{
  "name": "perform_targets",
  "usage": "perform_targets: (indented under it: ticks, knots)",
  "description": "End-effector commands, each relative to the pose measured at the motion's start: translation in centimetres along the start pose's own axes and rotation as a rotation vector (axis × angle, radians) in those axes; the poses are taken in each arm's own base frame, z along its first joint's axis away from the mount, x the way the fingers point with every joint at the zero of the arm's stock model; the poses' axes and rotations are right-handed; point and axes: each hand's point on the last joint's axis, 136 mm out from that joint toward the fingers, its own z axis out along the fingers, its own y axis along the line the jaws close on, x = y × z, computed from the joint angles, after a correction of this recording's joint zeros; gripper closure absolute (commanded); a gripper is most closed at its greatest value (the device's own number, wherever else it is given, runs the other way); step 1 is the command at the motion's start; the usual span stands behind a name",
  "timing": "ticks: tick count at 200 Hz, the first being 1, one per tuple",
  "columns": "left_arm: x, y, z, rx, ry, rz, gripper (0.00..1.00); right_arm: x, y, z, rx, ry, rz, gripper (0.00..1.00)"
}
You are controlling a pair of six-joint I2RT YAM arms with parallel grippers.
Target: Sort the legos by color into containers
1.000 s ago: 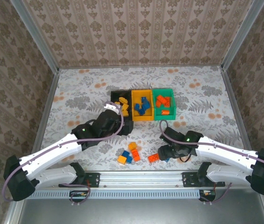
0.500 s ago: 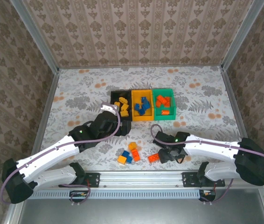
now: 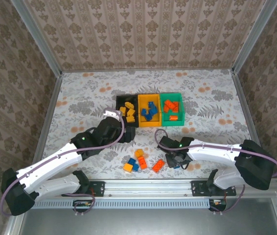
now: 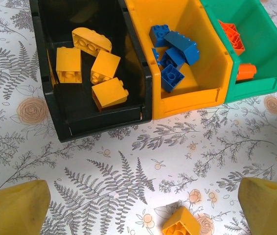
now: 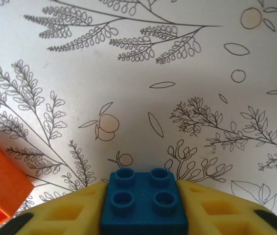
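Three joined containers stand mid-table: a black bin (image 3: 118,105) (image 4: 99,122) with yellow legos (image 4: 92,73), a yellow bin (image 3: 150,124) (image 4: 192,100) with blue legos (image 4: 173,51), and a green bin (image 3: 172,94) (image 4: 256,85) with red-orange legos (image 4: 234,39). My right gripper (image 3: 176,159) (image 5: 143,191) is low over the table, shut on a blue brick (image 5: 143,208) with its studs facing the camera. My left gripper (image 3: 121,133) (image 4: 141,200) hangs open in front of the black bin, holding nothing.
A small pile of loose yellow, blue and red-orange bricks (image 3: 135,161) lies near the front edge. One red-orange brick (image 3: 158,165) (image 5: 1,193) lies just left of the right gripper. A yellow-orange brick (image 4: 180,224) lies below the left gripper. Metal rails edge the table.
The right gripper came down and closed on the blue brick. The left arm drew back a little from the black bin, still open.
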Motion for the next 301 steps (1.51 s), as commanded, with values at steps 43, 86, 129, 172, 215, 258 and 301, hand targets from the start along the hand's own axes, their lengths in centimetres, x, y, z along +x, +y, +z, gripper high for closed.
perform_targets:
  ticks: [43, 86, 129, 172, 215, 258, 301]
  knots:
    - [1.5, 0.9, 0.1, -0.015, 0.036, -0.018, 0.00, -5.5, -1.0, -5.7, -0.067, -0.162, 0.084, 0.69]
    - [2.4, 1.4, 0.0, -0.015, 0.047, -0.031, 0.00, -14.9, -3.3, -10.4, -0.073, -0.371, 0.223, 0.69]
    - [3.2, 1.7, -0.3, -0.017, 0.069, -0.039, 0.00, -22.9, -6.4, -8.9, 0.037, -0.431, 0.354, 0.69]
    - [3.6, 1.6, -0.7, -0.003, 0.078, -0.037, 0.00, -26.4, -5.2, -8.8, 0.027, -0.446, 0.325, 0.69]
    - [4.0, 1.4, -0.4, 0.011, 0.085, -0.039, 0.00, -28.0, -1.1, -10.8, -0.058, -0.487, 0.233, 0.69]
    - [4.3, 1.4, -0.3, 0.007, 0.102, -0.032, 0.00, -30.0, 2.4, -7.6, -0.097, -0.425, 0.195, 0.66]
    - [4.8, 1.5, -0.1, -0.005, 0.126, -0.012, 0.00, -32.3, 3.5, -6.0, -0.083, -0.402, 0.177, 0.59]
